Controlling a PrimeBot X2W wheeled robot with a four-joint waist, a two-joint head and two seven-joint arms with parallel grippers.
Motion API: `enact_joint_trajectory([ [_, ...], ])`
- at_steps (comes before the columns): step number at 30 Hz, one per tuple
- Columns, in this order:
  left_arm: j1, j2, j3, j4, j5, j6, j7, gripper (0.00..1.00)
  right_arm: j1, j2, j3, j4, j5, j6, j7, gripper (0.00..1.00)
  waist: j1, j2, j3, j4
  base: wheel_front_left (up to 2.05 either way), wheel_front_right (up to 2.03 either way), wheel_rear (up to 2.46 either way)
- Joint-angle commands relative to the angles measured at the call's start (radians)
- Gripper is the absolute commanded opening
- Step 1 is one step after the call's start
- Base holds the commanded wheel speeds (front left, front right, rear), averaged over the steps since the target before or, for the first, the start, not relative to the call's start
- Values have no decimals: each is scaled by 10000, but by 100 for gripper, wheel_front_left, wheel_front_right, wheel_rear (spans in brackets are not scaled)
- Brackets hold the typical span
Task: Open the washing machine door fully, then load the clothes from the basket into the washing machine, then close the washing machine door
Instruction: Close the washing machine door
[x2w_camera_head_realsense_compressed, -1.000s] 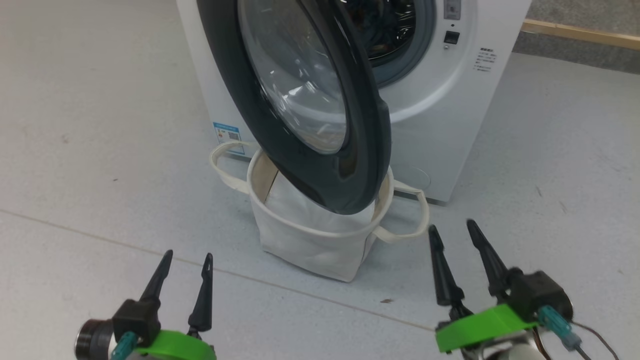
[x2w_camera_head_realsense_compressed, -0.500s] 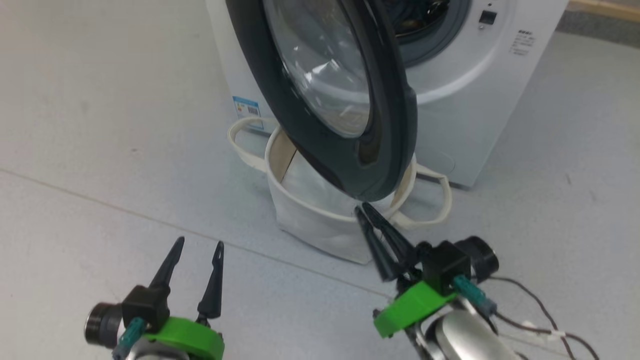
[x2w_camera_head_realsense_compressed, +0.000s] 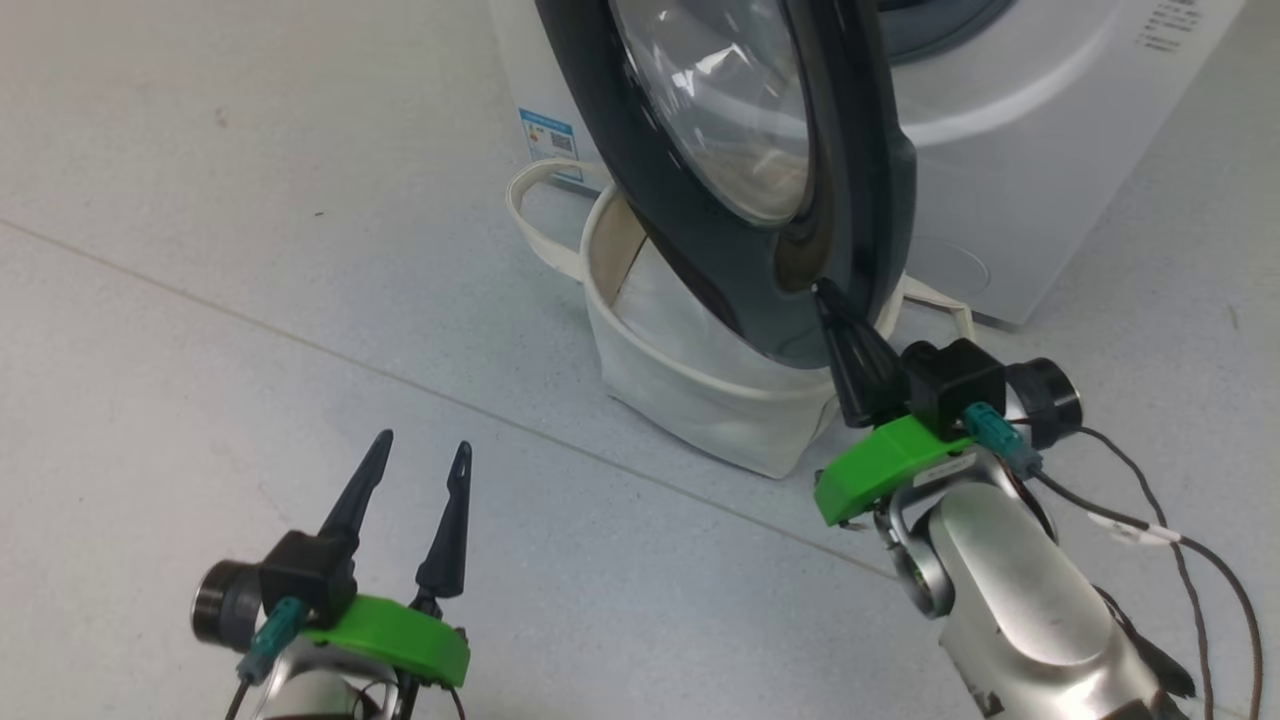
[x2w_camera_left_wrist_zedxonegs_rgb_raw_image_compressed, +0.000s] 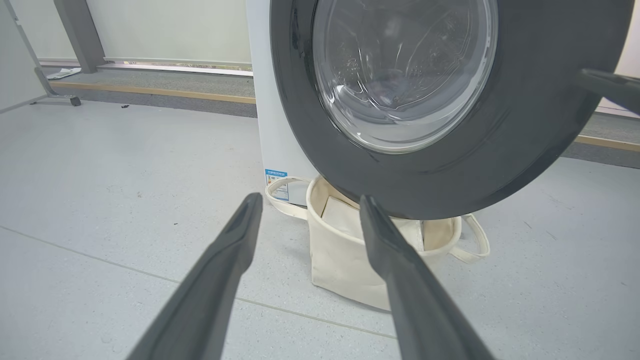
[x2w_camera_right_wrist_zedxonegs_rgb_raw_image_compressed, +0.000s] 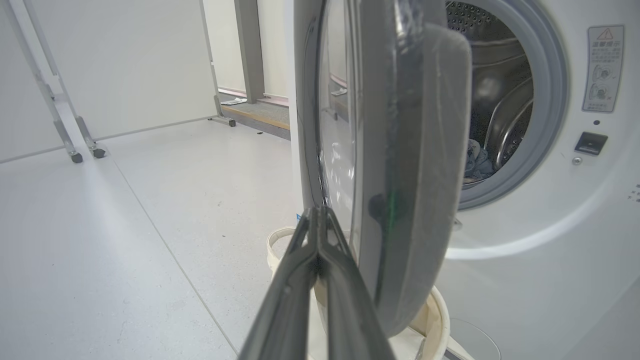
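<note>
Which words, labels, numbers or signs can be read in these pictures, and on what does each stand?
Blue label sticker, low on the washing machine: print too small to read.
Warning sticker beside the drum: a triangle sign on top, characters too blurred to read.
Small printed lines on its front: unreadable.

Right pincer (x2w_camera_right_wrist_zedxonegs_rgb_raw_image_compressed: 318, 211) closed, tips beside washing machine door (x2w_camera_right_wrist_zedxonegs_rgb_raw_image_compressed: 415, 150) edge.
</note>
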Motion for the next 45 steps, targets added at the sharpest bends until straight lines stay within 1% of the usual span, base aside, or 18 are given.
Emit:
enact_joint_trajectory([
  [1, -379, 69, 283, -267, -103, 4, -118, 100, -284, 139, 22, -198, -93, 2, -48, 0, 0, 0, 74, 94, 0, 0, 0],
  [8, -458, 52, 238, -193, -202, 9, -118, 100, -489, 139, -694, 438, 283, 2, -48, 0, 0, 0, 167, 245, 0, 0, 0],
  [10, -501, 48, 256, -223, -680, -43, -118, 100, -579, 139, -978, 456, 240, 2, -48, 0, 0, 0, 211, 266, 0, 0, 0],
  [13, -558, 46, 201, -286, -770, -64, -118, 100, -667, 139, -1493, 451, 309, 2, -48, 0, 0, 0, 285, 277, 0, 0, 0],
  [16, -587, 45, 154, -277, -807, -63, -118, 100, -801, 139, -2195, 751, 748, 2, -48, 0, 0, 0, 348, 252, 0, 0, 0],
  [25, -766, 44, 73, -368, -972, -51, -118, 100, -1706, 139, -3553, 1369, 173, 2, -48, 0, 0, 0, 750, 288, 0, 0, 0],
  [28, -863, 44, -40, -389, -1074, -57, -118, 100, -2063, 139, -3913, 1711, 612, 2, -48, 0, 0, 0, 912, 359, 0, 0, 0],
  [31, -933, 44, -115, -401, -1156, -35, -118, 100, -2475, 139, -4223, 1886, 390, 2, -48, 0, 0, 0, 1098, 405, 0, 0, 0],
  [35, -1060, 44, -208, -436, -1265, 1, -118, 100, -3019, 139, -4972, 2159, 11, 2, -48, 0, 0, 0, 1397, 507, 0, 0, 0],
  [40, -1280, 44, -344, -489, -1314, 59, -118, 100, -3813, 139, -5902, 2434, -997, 2, -48, 0, 0, 0, 1908, 615, 0, 0, 0],
  [45, -1498, 44, -532, -589, -1542, 130, -118, 100, -4460, 139, -6492, 2565, -1483, 2, -48, 0, 0, 0, 2295, 747, 0, 0, 0],
])
